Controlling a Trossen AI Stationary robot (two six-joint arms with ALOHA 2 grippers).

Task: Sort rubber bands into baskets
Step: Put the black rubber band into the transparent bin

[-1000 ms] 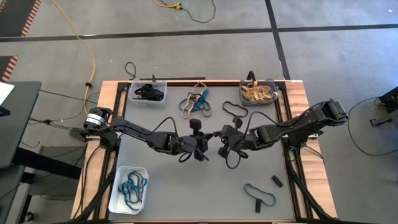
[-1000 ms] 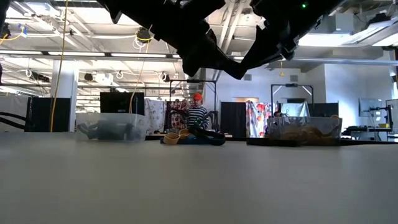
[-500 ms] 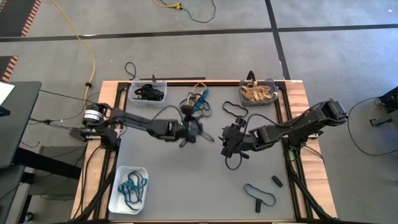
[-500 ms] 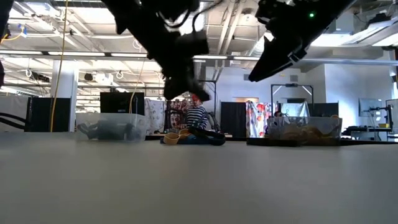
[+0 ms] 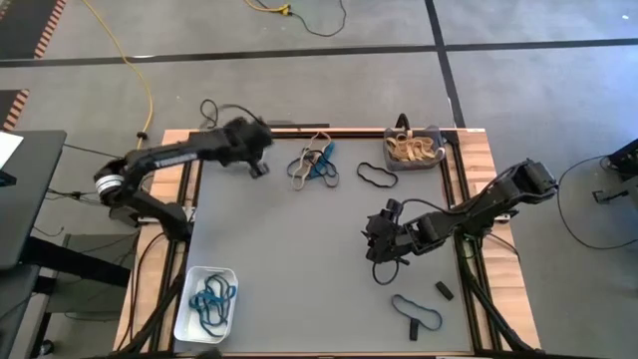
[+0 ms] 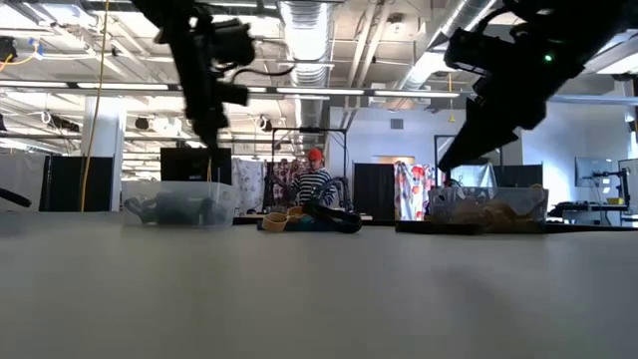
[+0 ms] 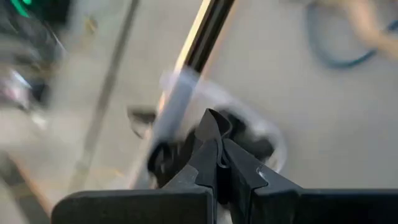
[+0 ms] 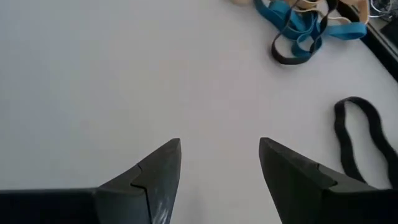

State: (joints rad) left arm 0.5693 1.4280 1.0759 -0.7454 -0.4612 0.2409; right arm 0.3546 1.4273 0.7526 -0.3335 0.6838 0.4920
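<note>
A black band (image 7: 219,127), it seems, sits pinched in the left gripper (image 7: 219,163) over the clear basket (image 5: 237,148): a drop step, calling for release. Right of that basket lies the mixed pile (image 5: 315,165); farther right hovers the right gripper (image 8: 219,163), spread and empty.

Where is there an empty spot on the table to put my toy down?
The biggest bare patch is the grey middle of the table, between the white basket, the mixed pile of bands and the right gripper. The far edge is crowded: the left gripper beside the clear basket, the pile, a loose black band, the dark grey basket.
</note>
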